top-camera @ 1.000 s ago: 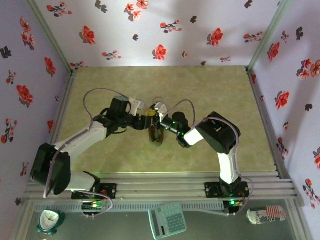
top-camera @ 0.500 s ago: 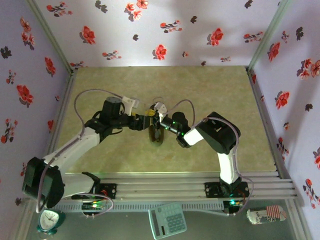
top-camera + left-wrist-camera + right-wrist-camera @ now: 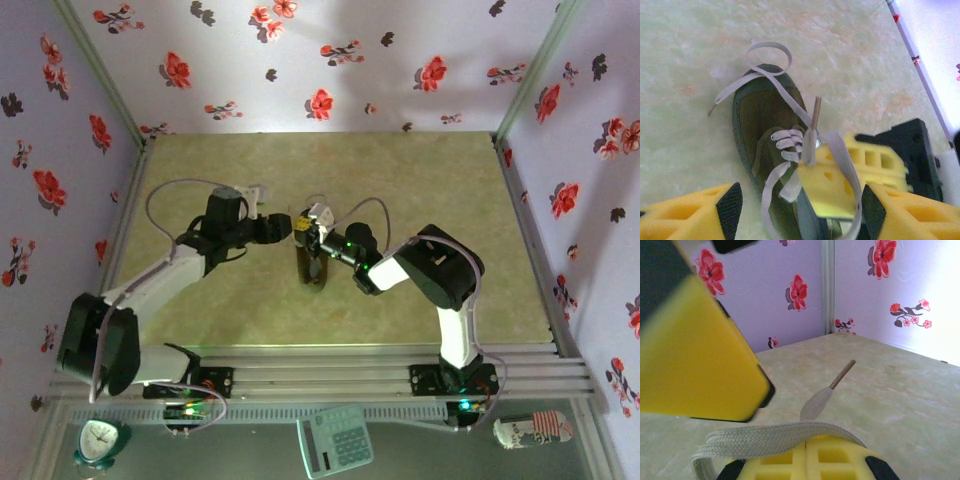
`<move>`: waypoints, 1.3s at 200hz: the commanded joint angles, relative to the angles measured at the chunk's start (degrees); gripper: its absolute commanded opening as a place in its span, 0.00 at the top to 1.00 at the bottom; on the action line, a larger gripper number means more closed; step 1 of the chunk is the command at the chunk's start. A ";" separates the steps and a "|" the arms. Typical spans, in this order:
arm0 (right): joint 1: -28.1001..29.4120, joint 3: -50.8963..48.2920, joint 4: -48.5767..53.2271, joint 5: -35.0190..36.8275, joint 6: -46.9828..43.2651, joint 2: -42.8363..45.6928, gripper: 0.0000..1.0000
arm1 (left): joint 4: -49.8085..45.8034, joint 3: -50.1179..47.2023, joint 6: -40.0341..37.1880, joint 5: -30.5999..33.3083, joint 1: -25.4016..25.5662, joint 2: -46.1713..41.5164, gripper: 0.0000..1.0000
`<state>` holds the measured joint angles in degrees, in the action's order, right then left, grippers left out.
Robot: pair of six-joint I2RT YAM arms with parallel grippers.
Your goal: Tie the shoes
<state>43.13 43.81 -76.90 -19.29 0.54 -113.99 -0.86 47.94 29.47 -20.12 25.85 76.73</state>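
Your left claw (image 3: pixel 800 207) is hanging released, its yellow fingers (image 3: pixel 687 217) spreading wide to either side of the sneaker (image 3: pixel 757 120) and gripping nothing. Your right claw (image 3: pixel 785 422) is standing nearly shut: one white lace (image 3: pixel 775 436) is lying pinched between its fingers, the tan tip poking upward. From overhead, the left claw (image 3: pixel 285 228) and the right claw (image 3: pixel 311 234) are meeting almost nose to nose over the sneaker (image 3: pixel 313 268).

The tabletop (image 3: pixel 400 170) is showing a pale green, marbled surface. Lavender walls (image 3: pixel 300 60) printed with red and dark flowers are closing it in on three sides. In front of the arm bases, a calculator (image 3: pixel 335 440), a small teal alarm clock (image 3: pixel 100 442) and a printed can (image 3: pixel 533 430) are lying on a grey ledge.

The sneaker is sitting at the middle of the tabletop, directly beneath both claws. It is an olive-green low-top with a darker rim and a dark inside. White laces (image 3: pixel 785 145) are running through its eyelets, and one is curling into a loop (image 3: pixel 769 47) past the toe, its end resting on the tabletop.

The can's print and the calculator's keys are coming through too small to read.
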 commanded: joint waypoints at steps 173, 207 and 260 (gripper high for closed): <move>0.71 -0.71 -2.46 -0.54 -0.27 1.52 1.00 | 5.68 7.33 3.02 -0.75 1.04 10.85 0.79; 0.67 -0.99 -2.39 -0.80 -0.40 1.49 1.00 | 5.19 7.87 2.46 -0.80 1.14 10.78 1.00; 0.89 -5.47 12.75 -0.32 -4.07 10.86 0.35 | 4.91 6.99 1.38 0.21 1.15 9.05 1.00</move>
<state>43.33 41.15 -71.75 -19.66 -0.69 -110.02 3.03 54.02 32.42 -20.34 26.74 87.15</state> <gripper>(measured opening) 0.436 0.066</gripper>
